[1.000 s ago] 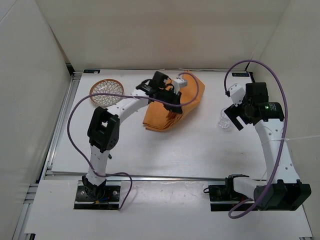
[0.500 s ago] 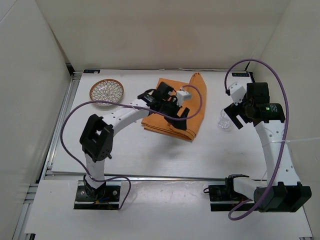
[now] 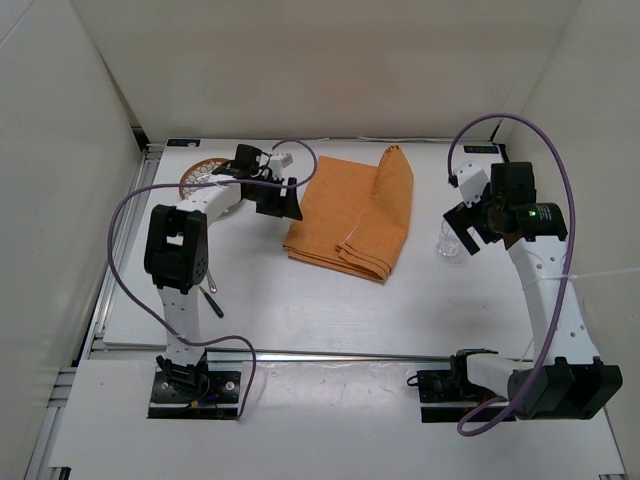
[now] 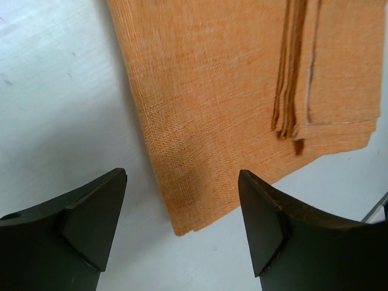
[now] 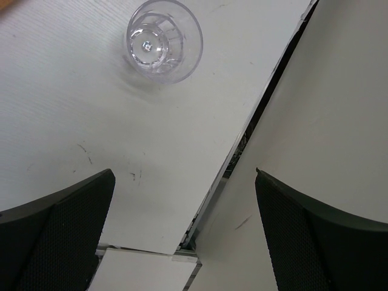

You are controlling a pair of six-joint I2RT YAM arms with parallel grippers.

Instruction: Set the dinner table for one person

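One slim dark object (image 3: 212, 300) lies nearest on the large flat white dinner table (image 3: 320, 300). Beyond it are one folded orange cloth placemat (image 3: 350, 215) and one clear ribbed glass tumbler (image 5: 163, 39). The left gripper (image 4: 182, 224) hangs over the placemat's edge, fingers apart and empty. The right gripper (image 5: 182, 230), also spread, is near the tumbler. One round patterned plate (image 3: 196, 172) sits far left. Two blue labels (image 3: 183, 143) at the far edge are too small to read.

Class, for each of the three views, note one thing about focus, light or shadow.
Top view: even, soft light, no hard shadows on the table. Left wrist view: the weave of the cloth is crisp mid-frame, the jaws dark, showing little detail. Right wrist view: the glass is in focus, a faint shadow round its base.
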